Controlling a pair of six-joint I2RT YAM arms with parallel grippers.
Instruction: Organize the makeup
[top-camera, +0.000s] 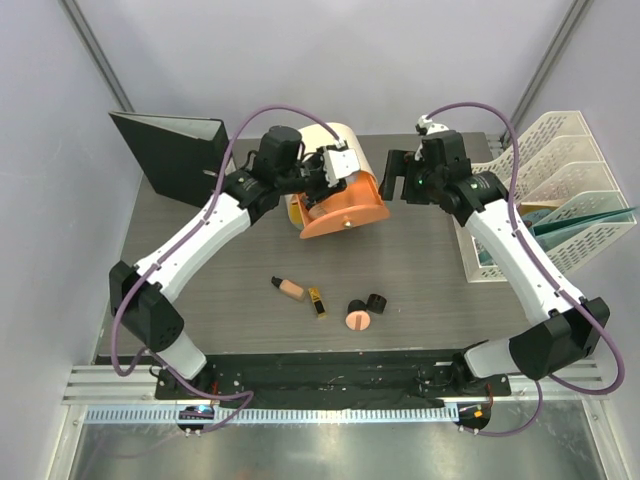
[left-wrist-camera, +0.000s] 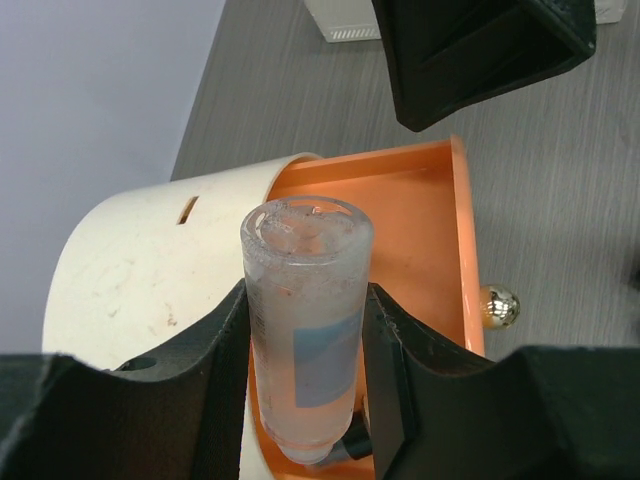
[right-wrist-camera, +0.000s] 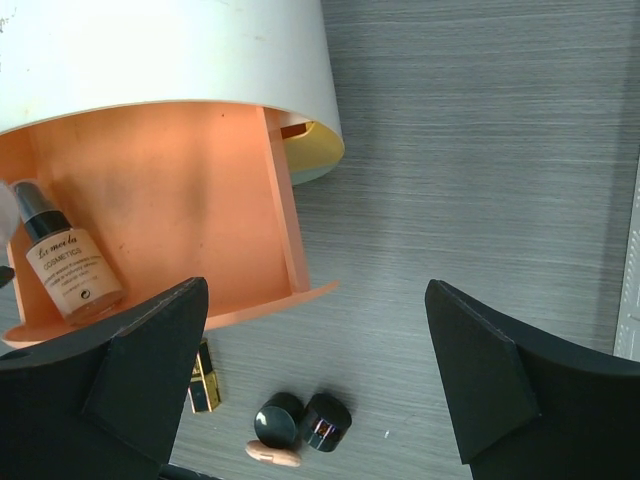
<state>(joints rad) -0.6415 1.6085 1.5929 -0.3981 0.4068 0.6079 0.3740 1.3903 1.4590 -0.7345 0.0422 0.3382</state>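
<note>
Left tool (left-wrist-camera: 306, 345) tight around clear tube (left-wrist-camera: 305, 290), above orange drawer (left-wrist-camera: 425, 230) (right tool (right-wrist-camera: 315, 300) wide)

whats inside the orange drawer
A peach bottle lies in the drawer. The left gripper holds the clear tube over it. The drawer's back, under the cream shell, and the floor below the tube are hidden.

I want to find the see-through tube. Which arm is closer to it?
Left. The left tool grips the tube over the orange drawer; the right tool hangs open beside the drawer, not touching the tube.
</note>
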